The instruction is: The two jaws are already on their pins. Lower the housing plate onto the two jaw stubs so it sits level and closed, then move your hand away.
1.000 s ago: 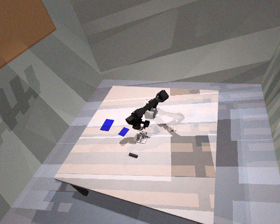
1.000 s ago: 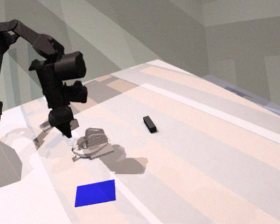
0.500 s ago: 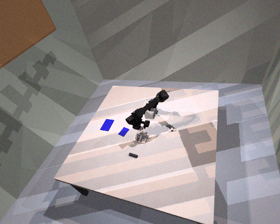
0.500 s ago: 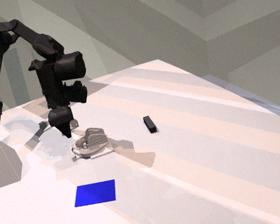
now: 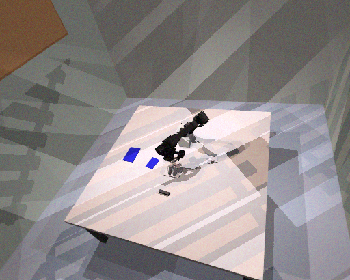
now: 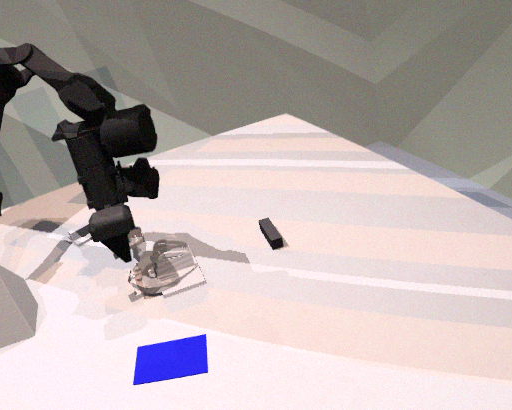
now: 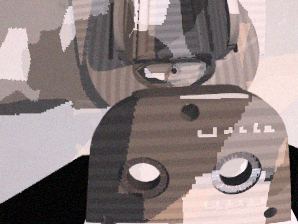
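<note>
The housing plate (image 7: 165, 145), a rounded brownish-grey plate with two large round holes, fills the lower wrist view. My gripper (image 5: 173, 160) (image 7: 184, 160) is shut on it, with black fingers at its left and right edges. In the exterior view the plate (image 6: 136, 241) shows small beside the fingertip, above the near end of the jaw assembly. The shiny grey jaw assembly (image 5: 175, 169) (image 6: 170, 265) (image 7: 172, 35) stands on the table, just beyond the plate's rounded edge in the wrist view. The jaw stubs and pins cannot be made out, nor whether the plate touches them.
A black block (image 5: 164, 192) (image 6: 270, 233) lies beyond the assembly. Two blue patches (image 5: 131, 154) (image 5: 152, 162) lie to one side; one blue patch (image 6: 172, 359) shows in the exterior view. A small pale metallic part (image 5: 212, 159) (image 6: 80, 237) lies on the other side.
</note>
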Robot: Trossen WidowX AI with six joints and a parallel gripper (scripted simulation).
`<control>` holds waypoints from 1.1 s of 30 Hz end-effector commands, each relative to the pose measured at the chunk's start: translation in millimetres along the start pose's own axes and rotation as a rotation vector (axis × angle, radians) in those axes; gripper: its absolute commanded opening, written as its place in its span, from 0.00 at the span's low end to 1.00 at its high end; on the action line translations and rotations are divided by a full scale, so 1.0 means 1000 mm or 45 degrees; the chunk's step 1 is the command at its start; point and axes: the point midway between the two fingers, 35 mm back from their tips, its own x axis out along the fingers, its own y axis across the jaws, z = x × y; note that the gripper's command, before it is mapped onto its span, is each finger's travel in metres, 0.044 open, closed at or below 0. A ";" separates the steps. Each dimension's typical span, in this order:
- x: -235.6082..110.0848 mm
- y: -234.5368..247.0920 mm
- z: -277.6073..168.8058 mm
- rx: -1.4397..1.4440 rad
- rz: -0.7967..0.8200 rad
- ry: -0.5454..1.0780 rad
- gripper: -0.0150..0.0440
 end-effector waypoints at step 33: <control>0.053 0.002 -0.004 0.015 0.014 0.005 0.85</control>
